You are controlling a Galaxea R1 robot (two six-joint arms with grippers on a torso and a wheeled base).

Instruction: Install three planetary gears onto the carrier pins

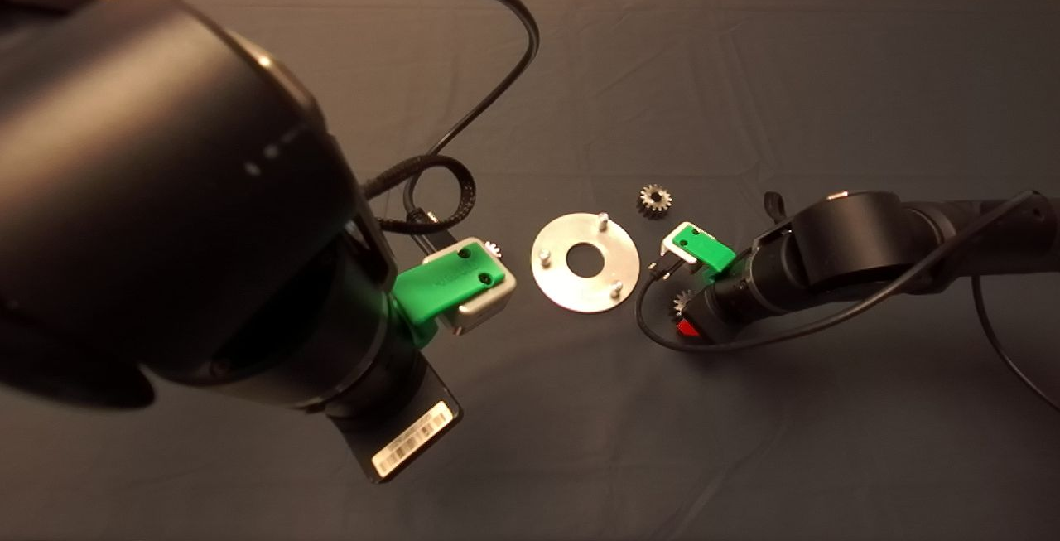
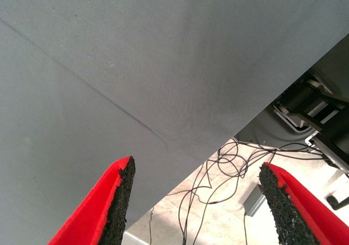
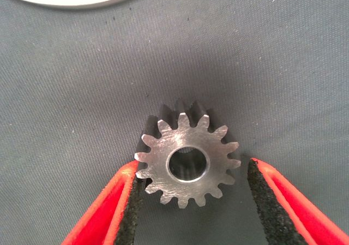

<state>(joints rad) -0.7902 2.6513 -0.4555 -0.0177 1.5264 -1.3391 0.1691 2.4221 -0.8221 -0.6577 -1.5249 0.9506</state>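
Down at the disc's (image 1: 585, 262) four o'clock, the right gripper (image 3: 191, 201) is straddling a planetary gear (image 3: 188, 160), jaws open, one pad touching its teeth. The left gripper (image 2: 193, 212) is gaping empty.

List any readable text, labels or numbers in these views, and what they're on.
No text can be read.
White barcode sticker on the left arm's black wrist block: print too small to read.
Raised marks on the left gripper's green body: too blurred to read.
Gears, disc, mat: no marking seen.
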